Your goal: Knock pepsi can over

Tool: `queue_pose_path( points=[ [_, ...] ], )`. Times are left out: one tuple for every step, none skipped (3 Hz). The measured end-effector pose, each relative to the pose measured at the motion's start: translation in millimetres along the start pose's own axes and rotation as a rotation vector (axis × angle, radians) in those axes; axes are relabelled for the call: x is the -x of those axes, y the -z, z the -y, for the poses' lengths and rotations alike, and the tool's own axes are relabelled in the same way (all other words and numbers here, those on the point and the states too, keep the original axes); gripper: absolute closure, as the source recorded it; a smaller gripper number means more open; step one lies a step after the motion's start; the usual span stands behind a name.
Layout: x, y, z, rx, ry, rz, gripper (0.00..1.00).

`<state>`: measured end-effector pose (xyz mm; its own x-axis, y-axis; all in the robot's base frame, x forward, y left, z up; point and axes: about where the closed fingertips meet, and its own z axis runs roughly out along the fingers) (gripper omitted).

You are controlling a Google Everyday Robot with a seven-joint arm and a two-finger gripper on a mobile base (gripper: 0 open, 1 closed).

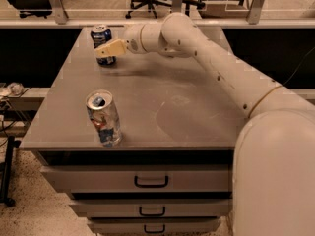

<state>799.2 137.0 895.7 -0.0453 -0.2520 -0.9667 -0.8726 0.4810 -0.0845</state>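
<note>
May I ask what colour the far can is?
Dark blue: the small can, tan claw beside it; camera view.

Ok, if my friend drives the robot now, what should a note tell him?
The gripper is at the far left of the table, right in front of the pepsi can; whether they touch cannot be told.
The pepsi can stands upright near the far left edge.
The silver can stands upright near the front left; leave it alone.
Done: the gripper is at the pepsi can.
Left: the pepsi can is not yet knocked over; a push leftward should probably tip it.
</note>
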Motion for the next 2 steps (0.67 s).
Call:
queue_pose_path(
  points=[
    [1.4, -16.4, -7.2, 0.033, -0.009, -0.008, 0.24],
    [-0.8, -18.8, -9.7, 0.039, -0.019, -0.029, 0.46]
  ],
)
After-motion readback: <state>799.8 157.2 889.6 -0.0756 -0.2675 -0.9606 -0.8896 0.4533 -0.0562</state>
